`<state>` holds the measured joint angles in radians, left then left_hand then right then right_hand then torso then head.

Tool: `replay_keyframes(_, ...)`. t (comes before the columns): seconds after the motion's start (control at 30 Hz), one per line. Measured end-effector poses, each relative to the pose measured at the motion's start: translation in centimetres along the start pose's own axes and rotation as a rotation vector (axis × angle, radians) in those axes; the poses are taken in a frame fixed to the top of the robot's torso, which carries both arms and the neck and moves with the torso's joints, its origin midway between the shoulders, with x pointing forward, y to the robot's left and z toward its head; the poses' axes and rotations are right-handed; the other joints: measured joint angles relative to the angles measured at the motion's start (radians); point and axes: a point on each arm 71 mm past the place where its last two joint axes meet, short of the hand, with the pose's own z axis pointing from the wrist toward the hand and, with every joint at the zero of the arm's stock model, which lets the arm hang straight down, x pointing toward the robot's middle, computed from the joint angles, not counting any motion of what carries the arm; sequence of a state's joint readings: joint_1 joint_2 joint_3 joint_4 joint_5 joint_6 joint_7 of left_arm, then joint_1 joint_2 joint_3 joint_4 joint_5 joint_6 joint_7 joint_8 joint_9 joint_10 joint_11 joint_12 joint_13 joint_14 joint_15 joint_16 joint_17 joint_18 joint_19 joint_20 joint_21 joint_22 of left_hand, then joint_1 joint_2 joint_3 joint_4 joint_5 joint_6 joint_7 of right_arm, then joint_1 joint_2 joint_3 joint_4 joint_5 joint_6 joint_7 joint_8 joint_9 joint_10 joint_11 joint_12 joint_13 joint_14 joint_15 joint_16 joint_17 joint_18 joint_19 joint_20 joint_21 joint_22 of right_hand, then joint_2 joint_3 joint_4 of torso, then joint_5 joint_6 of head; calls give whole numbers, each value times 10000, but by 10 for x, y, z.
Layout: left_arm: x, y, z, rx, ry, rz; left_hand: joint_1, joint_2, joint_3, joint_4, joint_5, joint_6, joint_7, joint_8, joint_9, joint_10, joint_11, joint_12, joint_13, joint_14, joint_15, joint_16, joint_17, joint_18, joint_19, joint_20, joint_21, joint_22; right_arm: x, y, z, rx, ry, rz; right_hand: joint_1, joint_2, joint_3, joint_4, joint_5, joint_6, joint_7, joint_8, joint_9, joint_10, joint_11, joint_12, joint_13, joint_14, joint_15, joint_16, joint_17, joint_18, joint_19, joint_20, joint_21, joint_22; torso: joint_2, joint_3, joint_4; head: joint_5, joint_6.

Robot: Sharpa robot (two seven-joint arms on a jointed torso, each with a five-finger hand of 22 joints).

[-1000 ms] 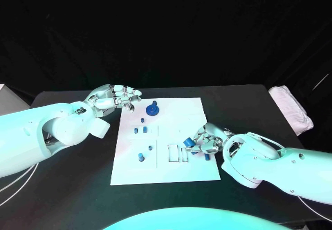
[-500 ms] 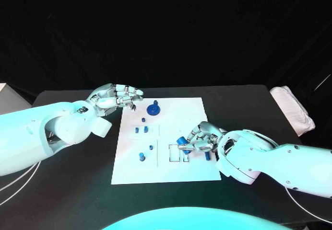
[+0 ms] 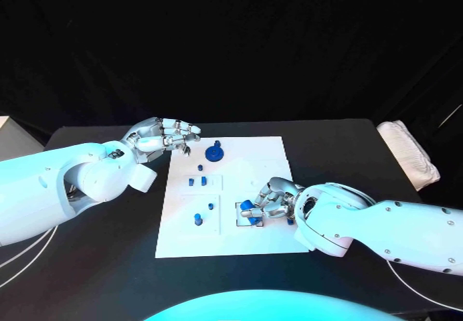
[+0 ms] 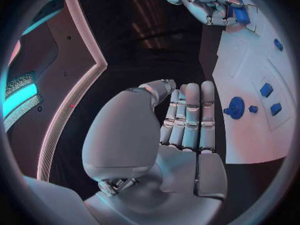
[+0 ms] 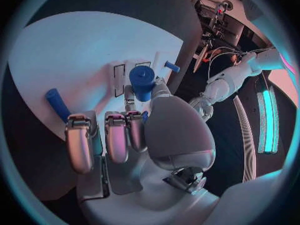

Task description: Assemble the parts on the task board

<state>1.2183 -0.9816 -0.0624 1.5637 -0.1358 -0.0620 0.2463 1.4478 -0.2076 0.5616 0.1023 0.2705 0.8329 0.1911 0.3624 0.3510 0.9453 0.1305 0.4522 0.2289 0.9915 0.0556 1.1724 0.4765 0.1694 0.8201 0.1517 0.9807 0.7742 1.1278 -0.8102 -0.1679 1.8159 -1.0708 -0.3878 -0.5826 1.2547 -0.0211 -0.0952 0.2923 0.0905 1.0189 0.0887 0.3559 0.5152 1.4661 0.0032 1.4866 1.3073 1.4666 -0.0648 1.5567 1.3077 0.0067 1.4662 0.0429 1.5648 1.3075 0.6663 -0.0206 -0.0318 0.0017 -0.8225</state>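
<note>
Here: white task board [image 3: 231, 234] lies mid-table, no legible writing on it. Right hand [image 3: 265, 204] pinches a blue cylindrical peg [image 5: 142, 82] over the board's rectangular slots [image 3: 241, 215]. Blue round knob [image 3: 213, 154] stands near the far edge; small blue pegs [image 3: 197, 181] sit mid-board. Left hand [image 3: 162, 137] hovers just off the board's far left corner, fingers pressed together, holding nothing. Folded white cloth [image 3: 410, 159] at table's right edge.
</note>
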Motion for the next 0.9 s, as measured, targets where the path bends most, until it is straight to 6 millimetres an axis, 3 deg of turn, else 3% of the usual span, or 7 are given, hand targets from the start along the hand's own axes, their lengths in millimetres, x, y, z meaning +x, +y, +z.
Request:
replay_keyframes(0.23, -1, 0, 0, -49, -22, 6, 0, 0, 0, 0, 0, 0, 0, 0, 0, 0, 0, 0, 0, 0, 0, 0, -1, 0, 0, 0, 0, -7, -1, -1, 3, 94, -79, -238, -101, 75, 0, 0, 0, 1, 0, 3, 5, 0, 0, 0, 0, 0, 0, 0, 0, 1, 0, 0, 0, -1, 1, 4, 6, 27, -11)
replay_keyframes(0.9, -1, 1, 0, -174, -37, 9, 0, 0, 28, 27, 0, 0, 0, 0, -10, -36, -37, 0, 2, 0, 0, 0, 6, 0, 0, 0, -40, -21, 2, 3, 7, 64, -63, -442, -813, -136, -264, 15, -1, 296, -253, 56, 52, 0, 0, 1, 7, -1, 1, 0, -1, 1, 0, 1, 0, 6, -10, 5, -4, 71, -38)
